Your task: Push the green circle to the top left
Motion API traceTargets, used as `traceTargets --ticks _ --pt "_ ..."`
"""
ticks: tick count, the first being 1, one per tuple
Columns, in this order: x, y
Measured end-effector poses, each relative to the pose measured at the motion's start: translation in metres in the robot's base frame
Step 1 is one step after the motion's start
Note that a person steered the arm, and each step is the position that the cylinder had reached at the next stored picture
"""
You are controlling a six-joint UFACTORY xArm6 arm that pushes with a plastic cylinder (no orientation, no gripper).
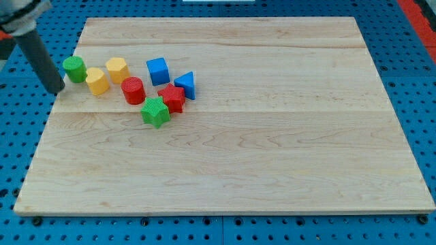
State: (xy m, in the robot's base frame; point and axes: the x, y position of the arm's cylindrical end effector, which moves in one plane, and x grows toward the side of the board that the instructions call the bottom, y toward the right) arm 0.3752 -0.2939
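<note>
The green circle is a short green cylinder near the left edge of the wooden board, toward the view's top left. My tip is the lower end of a dark rod slanting down from the view's top left corner. It sits just left of and slightly below the green circle, at the board's left edge, very close to the block; contact cannot be told.
Right of the green circle lie two yellow blocks, a red cylinder, a blue cube, a blue triangular block, a red star and a green star. A blue pegboard surrounds the board.
</note>
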Motion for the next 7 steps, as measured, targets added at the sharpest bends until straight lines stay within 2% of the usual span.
traceTargets --ticks 1,2,3,5,6,7 --pt "-0.058 0.042" --pt "-0.093 0.044" --pt "-0.072 0.035" --pt "-0.065 0.091" --pt "-0.1 0.091" --pt "-0.103 0.098"
